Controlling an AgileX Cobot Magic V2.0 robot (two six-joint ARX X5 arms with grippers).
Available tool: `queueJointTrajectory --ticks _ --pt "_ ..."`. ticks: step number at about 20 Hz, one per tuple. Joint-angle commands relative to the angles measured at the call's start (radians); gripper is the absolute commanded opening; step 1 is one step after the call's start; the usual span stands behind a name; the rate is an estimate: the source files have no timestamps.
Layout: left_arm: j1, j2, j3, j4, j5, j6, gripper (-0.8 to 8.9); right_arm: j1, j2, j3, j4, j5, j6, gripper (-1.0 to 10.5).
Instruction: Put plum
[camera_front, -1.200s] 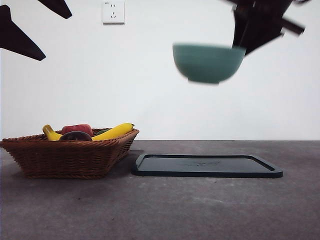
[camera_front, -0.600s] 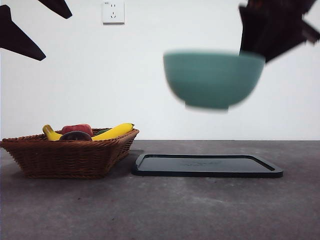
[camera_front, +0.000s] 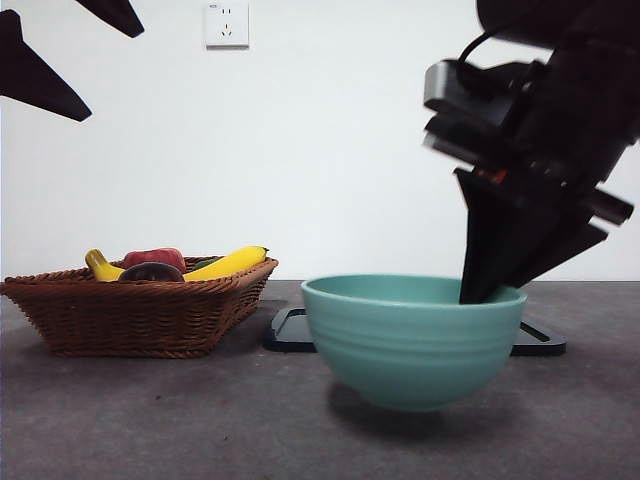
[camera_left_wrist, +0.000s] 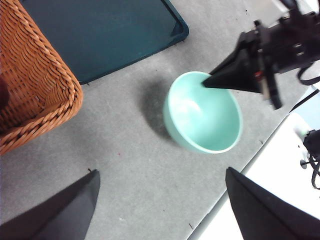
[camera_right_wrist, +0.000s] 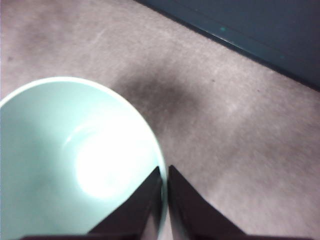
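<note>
The plum lies dark and round in the wicker basket, between a red fruit and the bananas. My right gripper is shut on the rim of a teal bowl, one jaw inside and one outside, as the right wrist view shows. The bowl is empty and sits at or just above the table, in front of the tray. My left gripper is open and empty, high above the table's left side.
A dark flat tray lies behind the bowl, to the right of the basket; it also shows in both wrist views. The table's edge runs close past the bowl in the left wrist view.
My right gripper has come down and nearer with the bowl, from high in the air to table level in front of the tray. The left arm has not moved.
</note>
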Motion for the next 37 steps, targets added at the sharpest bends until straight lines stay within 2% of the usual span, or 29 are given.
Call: queueJointTrajectory --ticks 1,7,10,13,18,21,29,37 --pt "-0.005 0.005 0.018 0.004 0.01 0.009 4.05 0.014 0.049 0.006 0.021 0.01 0.011 0.1" --pt "-0.005 0.005 0.018 0.004 0.01 0.01 4.05 0.023 0.075 0.006 0.024 0.032 0.01 0.3" --pt "-0.005 0.005 0.018 0.004 0.009 0.01 4.05 0.034 0.072 0.008 0.024 0.032 0.014 1.9" --pt "-0.005 0.005 0.018 0.004 0.009 0.01 4.05 0.036 0.044 0.014 0.024 0.032 0.014 1.9" --pt "-0.005 0.005 0.018 0.004 0.009 0.009 4.05 0.031 -0.096 0.038 -0.044 0.075 0.013 1.9" --pt "-0.005 0.005 0.018 0.004 0.009 0.009 4.05 0.031 -0.213 0.059 -0.115 0.072 0.013 1.9" --pt "-0.005 0.005 0.018 0.001 0.009 0.009 4.05 0.031 -0.52 0.078 -0.309 -0.039 0.013 1.9" --pt "-0.005 0.005 0.018 -0.003 0.009 0.008 4.05 0.031 -0.642 0.078 -0.396 -0.041 0.014 1.9"
